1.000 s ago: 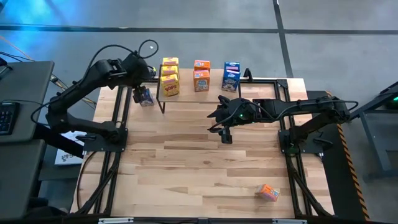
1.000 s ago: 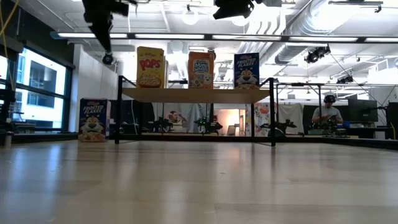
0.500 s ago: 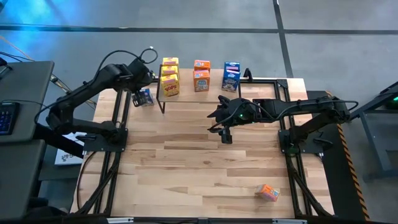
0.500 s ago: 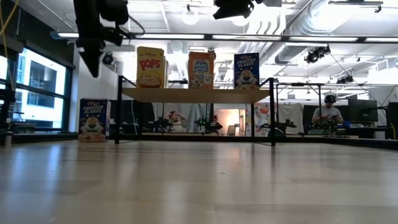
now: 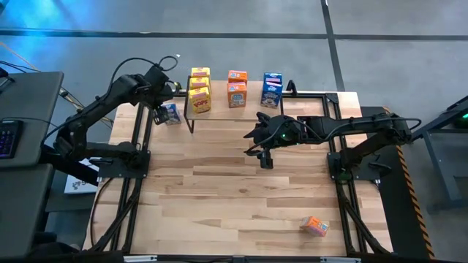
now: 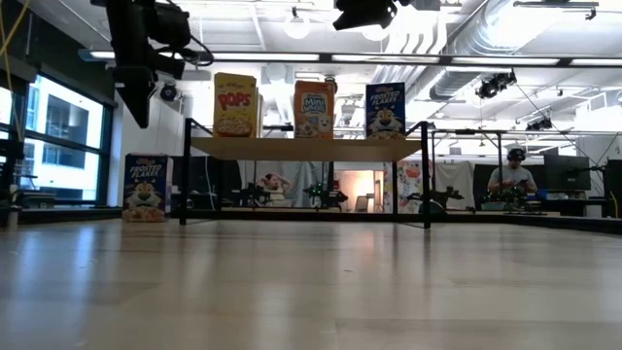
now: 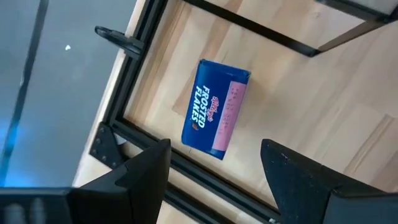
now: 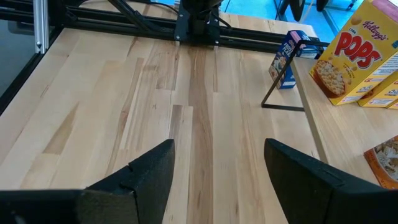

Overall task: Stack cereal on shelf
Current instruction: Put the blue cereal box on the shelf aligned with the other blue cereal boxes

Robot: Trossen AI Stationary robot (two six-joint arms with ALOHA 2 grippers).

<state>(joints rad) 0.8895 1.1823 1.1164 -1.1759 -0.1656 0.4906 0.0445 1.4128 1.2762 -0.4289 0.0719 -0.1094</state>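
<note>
A blue cereal box stands upright on the tabletop just left of the shelf; the low view shows it too. My left gripper hangs open above the box, pointing steeply down, clear of it. On the shelf plank stand yellow boxes, two orange boxes and two blue boxes. My right gripper waits open above the table's middle.
An orange cereal box lies on the table near its front right corner. Black frame rails run along the table's left edge close to the blue box. Bare wood spreads across the middle and front.
My left gripper has sunk and swung toward the table's left edge, ending above the blue box beside the shelf. Its fingers stay open. The boxes have not moved.
</note>
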